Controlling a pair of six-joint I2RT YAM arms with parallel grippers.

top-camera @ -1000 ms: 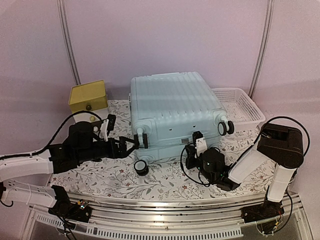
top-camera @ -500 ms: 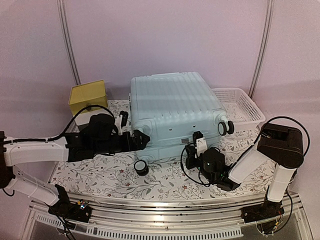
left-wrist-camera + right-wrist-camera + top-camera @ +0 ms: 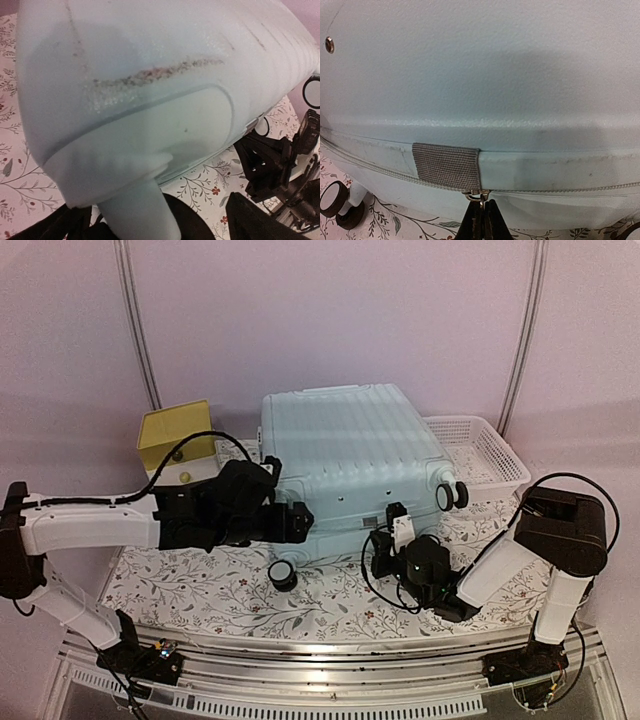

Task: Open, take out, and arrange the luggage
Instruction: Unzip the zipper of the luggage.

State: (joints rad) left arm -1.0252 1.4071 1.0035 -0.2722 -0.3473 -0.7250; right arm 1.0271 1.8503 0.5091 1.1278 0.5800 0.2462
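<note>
The pale mint ribbed luggage [image 3: 350, 445] lies flat on the floral cloth, zipped shut. My left gripper [image 3: 293, 522] is open at its front-left corner. In the left wrist view the shell [image 3: 150, 75] fills the frame, and a mint caster stem [image 3: 142, 210] runs down between my spread black fingers [image 3: 252, 220]. My right gripper [image 3: 384, 540] sits against the front side and is shut on the metal zipper pull [image 3: 481, 195], just under a grey fabric tab [image 3: 447, 167]. The zipper line [image 3: 570, 190] runs off to the right.
A yellow-topped box [image 3: 175, 432] stands at the back left and a white lattice basket [image 3: 480, 450] at the back right. Black-and-white casters [image 3: 283, 575] [image 3: 450, 496] stick out from the luggage's near side. The right arm [image 3: 280, 170] shows close by in the left wrist view.
My left arm has shifted a little to the right and turned at the luggage's front-left corner, its open jaws now straddling the caster stem. The right arm has not moved.
</note>
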